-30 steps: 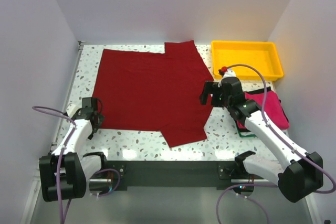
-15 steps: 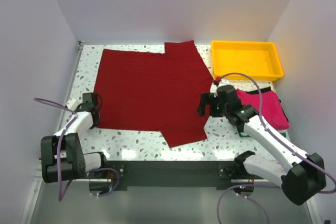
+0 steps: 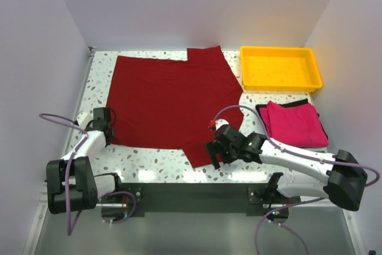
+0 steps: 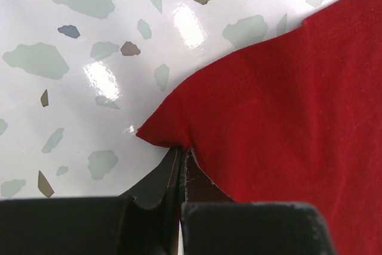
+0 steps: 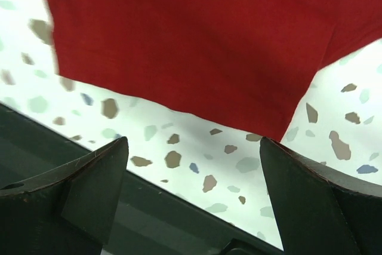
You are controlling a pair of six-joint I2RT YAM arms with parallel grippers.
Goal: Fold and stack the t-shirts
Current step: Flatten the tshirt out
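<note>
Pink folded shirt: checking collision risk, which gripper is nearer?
Right. Right gripper hovers at the maroon shirt, left of the pink shirt; left gripper pinches its left edge, farther away.

In the left wrist view the maroon t-shirt point(image 4: 286, 100) runs off the right and bottom edges. Its hem corner vanishes between the tips of the left fingers point(image 4: 158, 180), so how deep the cloth sits in the pinch cannot be told. The dark housing point(image 4: 179, 231) behind them blocks the bottom strip of that view.

In the right wrist view the shirt is cut by the top edge and the right fingers point(image 5: 89, 183) by the bottom and sides. The left part of the counter point(image 5: 197, 147) is blurred.

From above, the pink t-shirt point(image 3: 295, 125) covers the black t-shirt point(image 3: 260, 111) except for a thin border. The right gripper point(image 3: 215, 154) hides part of the maroon sleeve's near edge.
</note>
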